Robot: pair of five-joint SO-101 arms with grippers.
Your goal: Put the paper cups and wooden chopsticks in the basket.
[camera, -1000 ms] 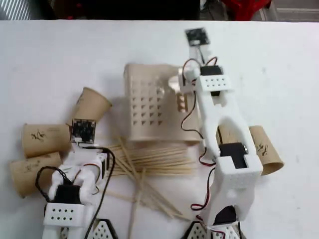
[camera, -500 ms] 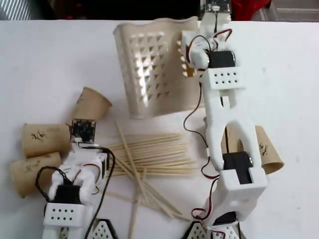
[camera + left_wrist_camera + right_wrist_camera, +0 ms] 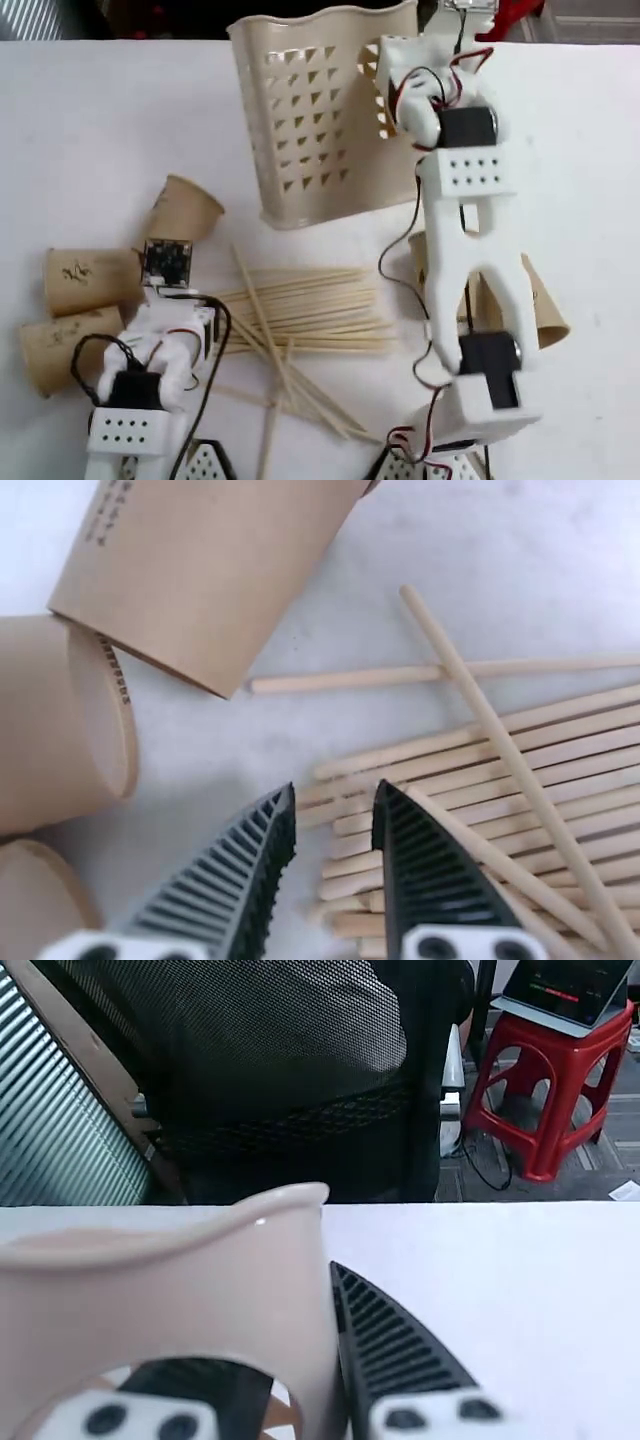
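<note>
My right gripper (image 3: 386, 82) is shut on the right wall of the cream basket (image 3: 310, 110), held tilted over the table's far edge. In the right wrist view the basket wall (image 3: 200, 1270) runs between the jaws, beside a black finger (image 3: 390, 1345). Wooden chopsticks (image 3: 300, 320) lie piled mid-table. Three paper cups (image 3: 190, 207) (image 3: 90, 280) (image 3: 65, 345) lie at the left, and two more (image 3: 545, 310) (image 3: 425, 250) lie partly under the right arm. My left gripper (image 3: 332, 810) is open, low over the ends of the chopsticks (image 3: 480, 770), with cups (image 3: 200, 570) (image 3: 60, 720) beside it.
The left arm (image 3: 150, 350) rests at the front left between the cups and the chopsticks. Behind the table stand a mesh chair (image 3: 290, 1070) and a red stool (image 3: 560, 1070). Bare white table (image 3: 90, 130) lies at the far left.
The right gripper has carried the basket away from the chopsticks toward the far edge, raising and tilting it. The left arm has stayed still.
</note>
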